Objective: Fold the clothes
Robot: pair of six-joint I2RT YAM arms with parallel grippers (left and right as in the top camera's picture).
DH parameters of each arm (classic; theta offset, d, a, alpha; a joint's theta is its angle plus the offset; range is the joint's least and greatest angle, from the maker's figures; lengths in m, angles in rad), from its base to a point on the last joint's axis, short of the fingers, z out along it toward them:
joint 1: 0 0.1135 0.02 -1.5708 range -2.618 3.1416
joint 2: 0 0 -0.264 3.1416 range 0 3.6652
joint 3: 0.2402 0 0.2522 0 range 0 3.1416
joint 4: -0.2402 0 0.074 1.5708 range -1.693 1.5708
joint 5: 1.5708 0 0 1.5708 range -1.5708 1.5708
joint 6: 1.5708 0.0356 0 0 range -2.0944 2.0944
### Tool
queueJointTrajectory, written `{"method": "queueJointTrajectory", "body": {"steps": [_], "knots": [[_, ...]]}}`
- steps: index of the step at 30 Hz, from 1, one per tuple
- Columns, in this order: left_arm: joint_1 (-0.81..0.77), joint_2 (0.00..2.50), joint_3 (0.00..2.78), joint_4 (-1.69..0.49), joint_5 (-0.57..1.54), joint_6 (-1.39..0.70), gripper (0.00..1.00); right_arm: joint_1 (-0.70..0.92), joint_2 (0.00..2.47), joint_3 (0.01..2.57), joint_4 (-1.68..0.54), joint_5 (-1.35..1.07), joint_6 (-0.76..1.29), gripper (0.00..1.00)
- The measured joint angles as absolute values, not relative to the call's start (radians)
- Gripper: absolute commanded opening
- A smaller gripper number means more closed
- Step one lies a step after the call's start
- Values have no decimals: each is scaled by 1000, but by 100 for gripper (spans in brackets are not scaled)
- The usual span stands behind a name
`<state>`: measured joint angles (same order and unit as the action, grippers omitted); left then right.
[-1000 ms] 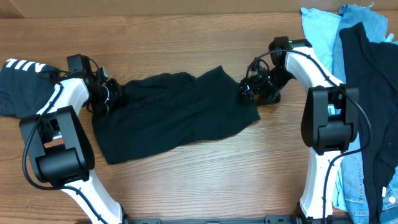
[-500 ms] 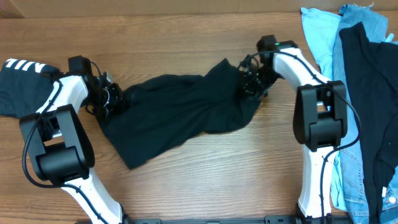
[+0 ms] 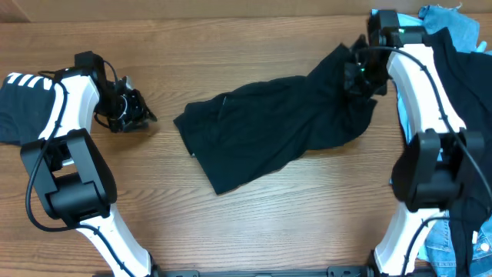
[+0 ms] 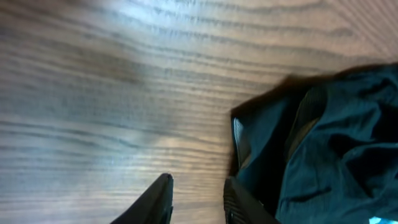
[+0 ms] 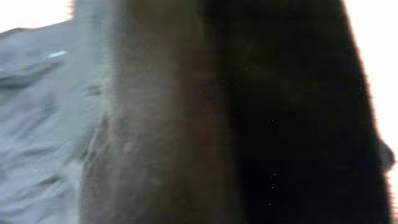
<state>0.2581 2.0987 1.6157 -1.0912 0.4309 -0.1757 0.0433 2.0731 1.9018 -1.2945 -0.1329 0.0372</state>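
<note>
- The wooden table [image 3: 254, 231] carries everything; the bases of the two white arms stand at its near edge.
- At the near right corner, a strip of denim-blue cloth [image 3: 432, 238] shows beside the right arm's base.
- The black tee [image 3: 277, 135] lies crumpled across the middle of the table. One corner points toward the near edge, the left edge is turned over on itself, and the right end rises off the wood.
- The left fingers [image 3: 129, 113] hang low over the wood, left of the tee and well apart from it. In the left wrist view the two dark tips stand slightly parted with only wood grain between them, so they are released and grasp nothing. The tee's rumpled edge [image 4: 323, 137] lies on the table ahead of them, to the right.
- A striped black garment [image 3: 15, 108], with white bars on it, sits at the table's left edge, partly under the left arm.
- The right fingers [image 3: 360, 75] are at the far right end of the black tee, where the fabric is gathered up into a peak against them. They are clenched on that bunched end. The right wrist view is only a blur of dark cloth beside a paler gray patch, and the tips themselves cannot be made out.
- Along the right edge a big black garment [image 3: 457, 115] runs from far to near, just beside the right arm.
- At the far right corner a light-blue piece [image 3: 392, 35] and a denim-blue piece [image 3: 453, 19] lie touching, partly under the big black garment.
</note>
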Motion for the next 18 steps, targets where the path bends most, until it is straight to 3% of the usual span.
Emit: {"method": "queueJointTrajectory", "body": {"steps": [9, 18], "knots": [[258, 2099, 1616, -1110, 431, -176, 30, 647, 2037, 1912, -1200, -56, 73, 17], [258, 2099, 1616, -1123, 431, -176, 30, 784, 2178, 1912, -1108, -36, 78, 26]]}}
